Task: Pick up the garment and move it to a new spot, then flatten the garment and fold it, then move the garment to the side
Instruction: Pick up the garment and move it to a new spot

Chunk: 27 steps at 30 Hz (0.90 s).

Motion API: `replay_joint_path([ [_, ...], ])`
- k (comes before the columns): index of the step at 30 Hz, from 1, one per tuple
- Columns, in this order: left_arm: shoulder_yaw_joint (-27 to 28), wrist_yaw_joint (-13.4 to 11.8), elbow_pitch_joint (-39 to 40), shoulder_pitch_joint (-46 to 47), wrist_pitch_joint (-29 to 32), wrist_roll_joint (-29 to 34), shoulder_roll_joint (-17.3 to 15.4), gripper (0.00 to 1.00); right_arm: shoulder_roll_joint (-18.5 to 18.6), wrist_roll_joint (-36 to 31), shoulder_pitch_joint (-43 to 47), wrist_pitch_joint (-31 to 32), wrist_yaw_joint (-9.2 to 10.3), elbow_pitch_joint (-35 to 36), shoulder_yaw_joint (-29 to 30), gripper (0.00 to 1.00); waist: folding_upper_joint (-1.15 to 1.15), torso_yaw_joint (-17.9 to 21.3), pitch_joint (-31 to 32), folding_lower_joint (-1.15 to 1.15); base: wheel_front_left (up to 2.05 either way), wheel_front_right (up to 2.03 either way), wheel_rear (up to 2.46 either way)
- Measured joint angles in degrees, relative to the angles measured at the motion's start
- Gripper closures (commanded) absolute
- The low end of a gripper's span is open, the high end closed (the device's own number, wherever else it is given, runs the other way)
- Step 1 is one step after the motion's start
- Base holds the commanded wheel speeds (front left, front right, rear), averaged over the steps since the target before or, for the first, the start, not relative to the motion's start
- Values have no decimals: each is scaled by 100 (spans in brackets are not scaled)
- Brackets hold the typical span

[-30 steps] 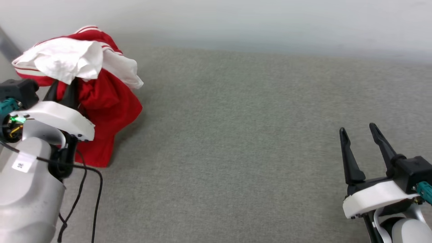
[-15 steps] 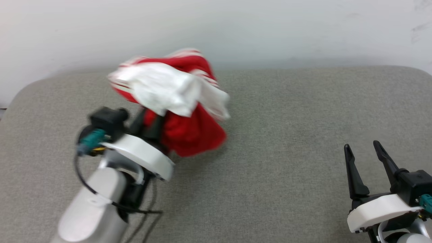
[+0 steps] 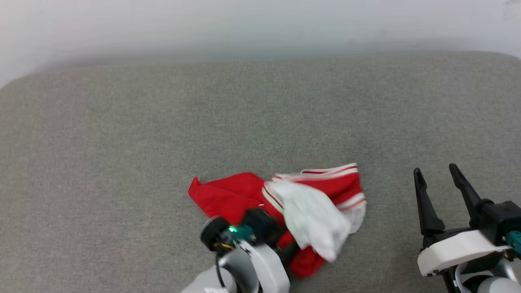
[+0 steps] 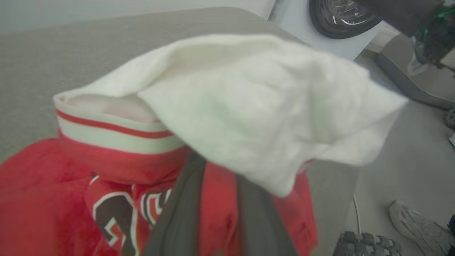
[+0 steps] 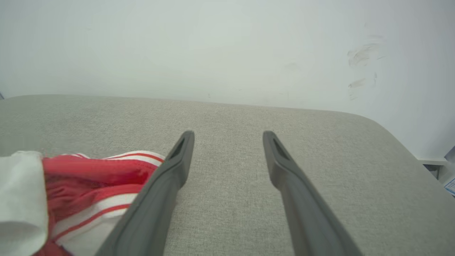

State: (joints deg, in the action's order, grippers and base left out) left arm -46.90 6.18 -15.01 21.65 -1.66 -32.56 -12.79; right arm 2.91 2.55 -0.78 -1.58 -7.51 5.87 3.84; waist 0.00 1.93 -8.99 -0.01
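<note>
The garment is a bunched red jersey with white sleeves and striped trim, lying low over the grey surface at the near middle of the head view. My left gripper reaches into it from below and is shut on the garment. In the left wrist view its two dark fingers run up into the red cloth of the garment, their tips hidden under a white sleeve, with black-and-white lettering beside them. My right gripper stands open at the lower right, apart from the cloth. In the right wrist view the right gripper has the garment just left of its left finger.
The grey padded surface spreads wide to the left and back and ends at a white wall; its right rear corner is rounded. Beyond the surface, the left wrist view shows a washing machine door and a shoe on the floor.
The head camera has swung. My left arm has carried the garment from the far left, raised, to the near middle, lower over the surface. The right gripper has stayed open.
</note>
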Motion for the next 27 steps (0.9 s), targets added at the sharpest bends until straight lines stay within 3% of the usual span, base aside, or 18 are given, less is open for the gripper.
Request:
replay_joint_path([
  [5,-555,88,-200,39,48,156,13,100,0,-1,-64,-34,0,-54,1,0,0,-117,-145,0,0,0,0],
  [6,-625,91,-232,71,29,156,11,69,0,-1,-79,-41,0,-67,-14,0,0,-136,-158,0,0,0,0],
  [7,-675,100,-261,111,-9,157,16,53,0,-2,-105,-42,0,-86,-15,0,0,-154,-161,1,0,0,0],
  [8,-708,108,-283,141,-58,162,16,0,0,-2,-133,-43,0,-98,-14,0,0,-171,-153,1,0,0,0],
  [15,-595,29,-279,191,-546,130,11,0,1,-3,-125,-49,0,-219,-23,0,0,-267,76,1,0,0,0],
  [27,414,-833,223,-19,-1169,-108,-363,0,0,-2,110,12,0,-237,4,0,0,-485,605,0,0,0,0],
])
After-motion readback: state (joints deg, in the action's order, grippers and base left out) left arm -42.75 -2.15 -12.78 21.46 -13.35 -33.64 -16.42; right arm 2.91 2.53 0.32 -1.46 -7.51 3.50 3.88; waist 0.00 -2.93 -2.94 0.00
